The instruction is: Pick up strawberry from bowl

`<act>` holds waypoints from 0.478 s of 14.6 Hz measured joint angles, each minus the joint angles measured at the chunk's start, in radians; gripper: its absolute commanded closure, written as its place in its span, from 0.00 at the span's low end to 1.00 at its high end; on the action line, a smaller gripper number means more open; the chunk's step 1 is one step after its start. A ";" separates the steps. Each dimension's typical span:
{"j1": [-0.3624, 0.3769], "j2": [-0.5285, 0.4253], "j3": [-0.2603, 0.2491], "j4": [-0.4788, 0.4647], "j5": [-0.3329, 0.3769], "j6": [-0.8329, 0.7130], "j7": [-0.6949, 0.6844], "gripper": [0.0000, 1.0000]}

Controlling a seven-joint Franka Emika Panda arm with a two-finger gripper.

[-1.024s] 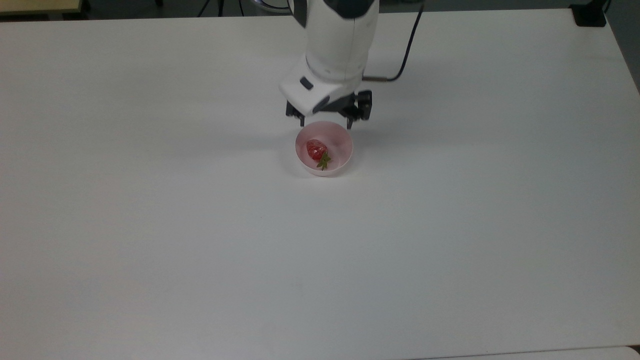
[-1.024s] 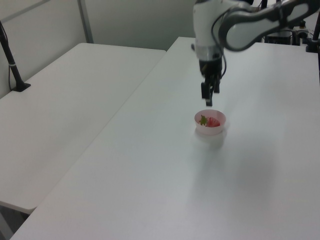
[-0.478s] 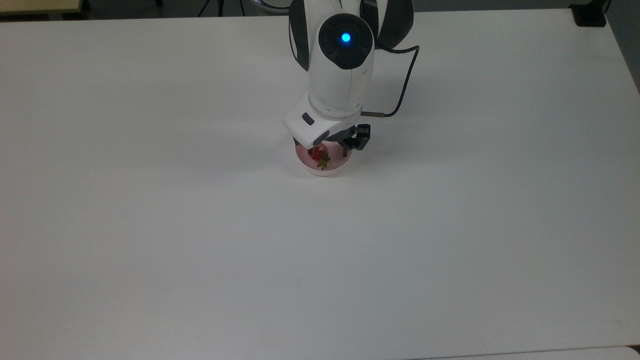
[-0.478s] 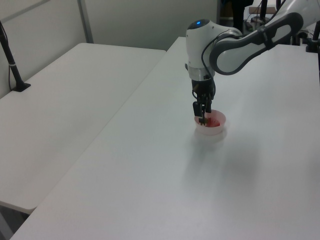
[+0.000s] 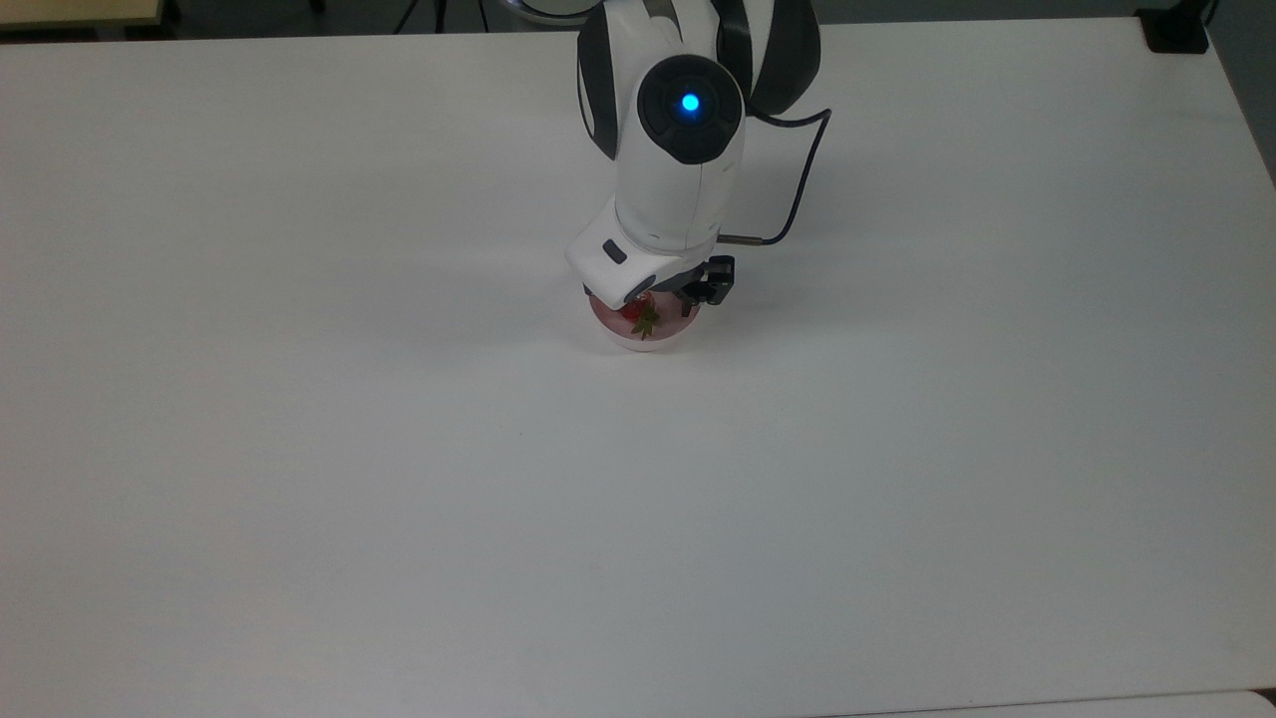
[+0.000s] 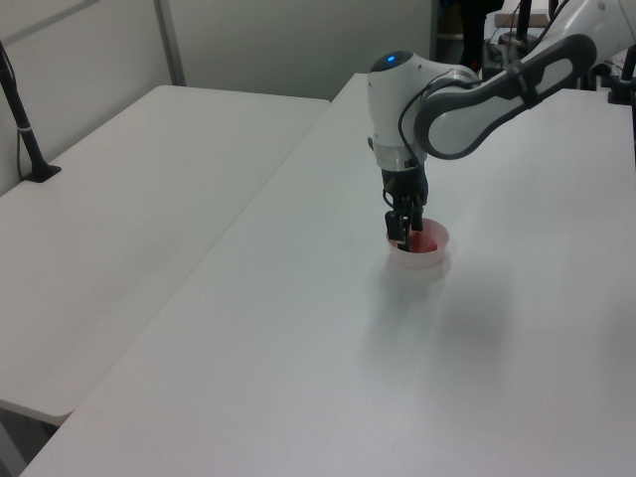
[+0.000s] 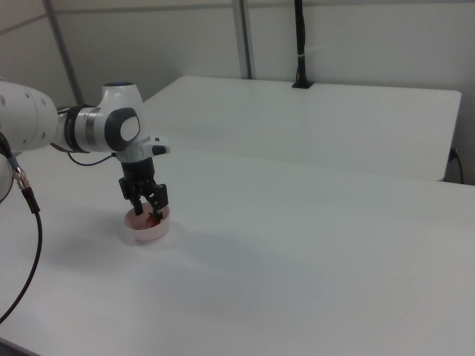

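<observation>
Reaching straight down, the gripper has its fingers spread apart inside the bowl, either side of the strawberry; we cannot tell whether they touch it. We note the strawberry lying in the bowl, on the white table, leafy top toward the top view's bottom.

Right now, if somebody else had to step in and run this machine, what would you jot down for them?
Gripper: open, lowered into the bowl, fingers either side of the strawberry; no grip visible yet.
Strawberry: lying in the bowl, green leafy top toward the top view's bottom edge.
Bowl: upright on the white table, directly under the arm.
Done: approach and descent.
Left: close on the strawberry, lift it clear of the bowl. The bowl looks light, so watch that it doesn't rise with the fruit.
</observation>
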 measured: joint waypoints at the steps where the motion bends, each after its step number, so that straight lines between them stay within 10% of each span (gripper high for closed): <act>1: 0.001 0.005 0.000 -0.001 -0.008 0.000 0.000 0.27; 7: 0.015 0.036 0.005 -0.001 -0.045 0.001 0.000 0.47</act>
